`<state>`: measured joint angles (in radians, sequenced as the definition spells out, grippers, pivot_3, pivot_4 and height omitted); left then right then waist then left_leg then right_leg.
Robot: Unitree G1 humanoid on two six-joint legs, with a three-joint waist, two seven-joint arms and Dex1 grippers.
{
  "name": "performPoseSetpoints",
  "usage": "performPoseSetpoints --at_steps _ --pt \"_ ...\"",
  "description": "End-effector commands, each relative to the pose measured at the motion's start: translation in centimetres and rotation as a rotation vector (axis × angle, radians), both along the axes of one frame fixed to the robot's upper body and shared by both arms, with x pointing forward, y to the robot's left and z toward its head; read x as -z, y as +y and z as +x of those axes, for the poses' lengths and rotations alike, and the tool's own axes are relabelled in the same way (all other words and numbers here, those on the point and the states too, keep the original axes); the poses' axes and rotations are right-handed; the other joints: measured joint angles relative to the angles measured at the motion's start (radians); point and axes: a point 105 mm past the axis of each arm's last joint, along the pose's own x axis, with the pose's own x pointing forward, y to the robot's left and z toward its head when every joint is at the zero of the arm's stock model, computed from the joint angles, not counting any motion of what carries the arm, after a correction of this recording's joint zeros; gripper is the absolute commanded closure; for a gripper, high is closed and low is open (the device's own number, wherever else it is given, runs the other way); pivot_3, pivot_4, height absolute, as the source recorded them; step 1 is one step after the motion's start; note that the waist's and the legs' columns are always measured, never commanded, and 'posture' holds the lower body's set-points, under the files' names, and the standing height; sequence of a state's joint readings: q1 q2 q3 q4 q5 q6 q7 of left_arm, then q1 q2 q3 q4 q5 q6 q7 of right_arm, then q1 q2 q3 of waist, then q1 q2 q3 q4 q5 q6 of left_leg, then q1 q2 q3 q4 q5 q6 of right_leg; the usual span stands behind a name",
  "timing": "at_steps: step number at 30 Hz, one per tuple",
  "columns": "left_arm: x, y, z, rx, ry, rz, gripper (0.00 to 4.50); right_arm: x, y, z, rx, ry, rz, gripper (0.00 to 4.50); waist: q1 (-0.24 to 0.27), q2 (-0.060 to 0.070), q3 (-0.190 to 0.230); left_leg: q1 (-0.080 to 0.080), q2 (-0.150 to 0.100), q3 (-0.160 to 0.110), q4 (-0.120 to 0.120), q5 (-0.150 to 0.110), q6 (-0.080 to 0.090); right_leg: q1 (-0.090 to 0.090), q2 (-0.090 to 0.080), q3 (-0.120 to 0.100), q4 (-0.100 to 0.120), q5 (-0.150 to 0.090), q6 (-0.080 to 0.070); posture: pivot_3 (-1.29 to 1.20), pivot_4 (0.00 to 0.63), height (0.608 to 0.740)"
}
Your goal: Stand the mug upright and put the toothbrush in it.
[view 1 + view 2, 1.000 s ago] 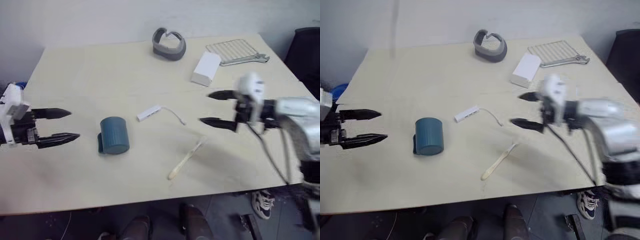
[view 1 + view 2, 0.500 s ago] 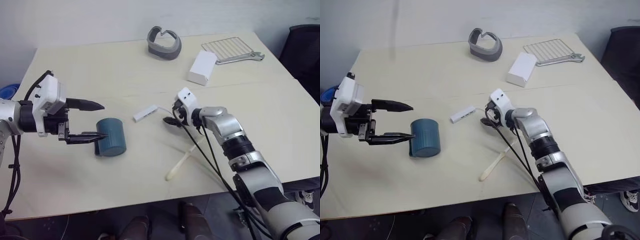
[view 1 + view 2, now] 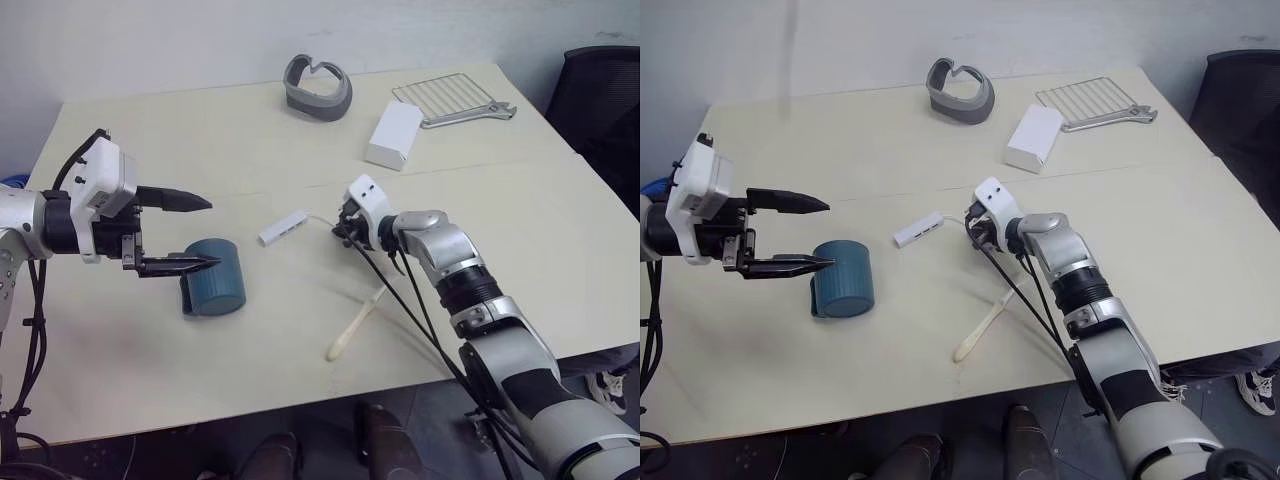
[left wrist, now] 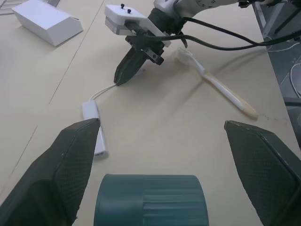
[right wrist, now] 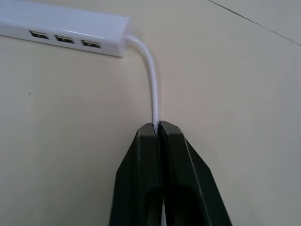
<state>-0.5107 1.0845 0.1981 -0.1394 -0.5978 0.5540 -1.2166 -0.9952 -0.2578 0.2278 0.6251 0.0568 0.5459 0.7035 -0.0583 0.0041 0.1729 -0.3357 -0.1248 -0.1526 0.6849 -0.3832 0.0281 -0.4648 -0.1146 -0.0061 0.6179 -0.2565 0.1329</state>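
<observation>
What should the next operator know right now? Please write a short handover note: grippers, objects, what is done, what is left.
Left gripper: open, level with the mug, one finger over it, not gripping.
Right gripper: shut on the thin white cable of the white hub, not on any task object.
Mug: lying on its side on the table, near the left gripper.
Toothbrush: flat on the table, near the front edge, below the right gripper, untouched.
Done: nothing.
Left: release the cable, stand the mug upright, put the toothbrush in it.

Hub (image 3: 282, 227), band (image 3: 317, 86) (grey), box (image 3: 392, 135)
</observation>
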Motion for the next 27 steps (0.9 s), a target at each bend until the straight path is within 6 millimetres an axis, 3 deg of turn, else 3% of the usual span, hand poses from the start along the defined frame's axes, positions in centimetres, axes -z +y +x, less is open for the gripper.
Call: performPoseSetpoints --at_steps 1,6,10,13,14,15,17,18,22,24,27 --pt "-0.8 -0.1 0.1 0.006 -0.043 0.004 0.0 0.8 -0.5 0.0 0.018 0.02 -0.029 4.48 0.0 0.0 0.0 0.0 0.0 0.0 0.0 0.0 0.0 0.0 0.0 0.0 0.0 0.0 0.0 0.0 0.15 0.74" --pt "-0.8 -0.8 0.2 0.034 -0.037 -0.018 0.0 -0.3 -1.0 -0.1 0.01 -0.019 -0.026 4.48 0.001 0.0 0.0 0.0 0.0 0.0 0.001 0.0 0.0 0.0 0.0 0.0 0.0 0.0 0.0 0.0 0.15 0.74" --pt "-0.2 -2.4 0.4 0.09 -0.017 -0.045 0.0 -7.0 -5.1 0.6 0.134 -0.164 0.066 4.48 0.014 0.0 0.0 -0.002 -0.001 -0.001 0.002 0.0 0.0 -0.001 -0.001 0.0 0.0 0.0 0.0 0.0 0.15 0.74" --pt "0.3 -4.5 0.4 0.167 -0.003 -0.077 0.0 -13.0 -12.8 -1.6 0.318 -0.263 0.142 4.48 0.034 0.001 0.001 -0.008 -0.002 -0.001 0.006 0.0 0.001 -0.004 -0.001 0.0 0.001 0.0 0.0 0.0 0.15 0.74" --pt "0.3 -4.9 0.4 0.182 -0.001 -0.084 0.0 -13.9 -14.3 -2.3 0.359 -0.281 0.147 4.48 0.041 0.001 0.001 -0.014 -0.003 -0.002 0.01 -0.001 0.001 -0.009 -0.002 -0.001 0.003 0.0 0.0 0.0 0.15 0.74" --pt "0.4 -5.5 0.4 0.205 0.003 -0.092 0.0 -14.5 -17.1 -3.6 0.436 -0.291 0.142 4.48 0.045 0.001 0.001 -0.021 -0.003 -0.003 0.015 -0.001 0.001 -0.016 -0.002 -0.001 0.005 0.0 0.0 0.0 0.15 0.74" --pt "0.6 -6.5 0.4 0.244 0.012 -0.107 0.0 -14.6 -22.5 -6.3 0.596 -0.287 0.107 4.48 0.057 0.0 0.0 -0.022 -0.003 -0.002 0.015 -0.001 0.001 -0.017 -0.002 -0.001 0.005 0.0 0.0 0.0 0.15 0.74" --pt "0.6 -6.8 0.4 0.254 0.015 -0.111 0.0 -14.5 -23.8 -7.2 0.638 -0.284 0.094 4.48 0.062 -0.001 0.0 -0.022 -0.003 -0.002 0.015 -0.001 0.001 -0.016 -0.002 -0.002 0.005 0.0 0.0 0.0 0.15 0.74" --pt "1.0 -7.8 0.6 0.306 0.038 -0.117 0.0 -10.5 -30.3 -13.1 0.87 -0.174 0.027 4.48 0.064 -0.001 0.0 -0.022 -0.003 0.004 0.015 -0.002 0.001 -0.015 -0.002 0.002 0.005 0.001 0.001 0.0 0.15 0.74" --pt "1.0 -8.1 0.7 0.325 0.043 -0.124 0.0 -8.3 -30.7 -14.8 0.916 -0.119 0.061 4.48 0.057 -0.001 0.0 -0.019 -0.002 0.01 0.016 -0.002 0.001 -0.015 -0.002 0.008 0.009 0.001 0.001 0.0 0.15 0.74" --pt "0.8 -8.7 1.1 0.356 0.043 -0.133 0.0 -3.8 -28.6 -15.5 0.907 -0.024 0.14 4.48 0.048 0.0 -0.001 -0.013 0.002 0.021 0.014 -0.002 0.002 -0.015 -0.001 0.016 0.01 0.005 -0.001 0.0 0.15 0.74"
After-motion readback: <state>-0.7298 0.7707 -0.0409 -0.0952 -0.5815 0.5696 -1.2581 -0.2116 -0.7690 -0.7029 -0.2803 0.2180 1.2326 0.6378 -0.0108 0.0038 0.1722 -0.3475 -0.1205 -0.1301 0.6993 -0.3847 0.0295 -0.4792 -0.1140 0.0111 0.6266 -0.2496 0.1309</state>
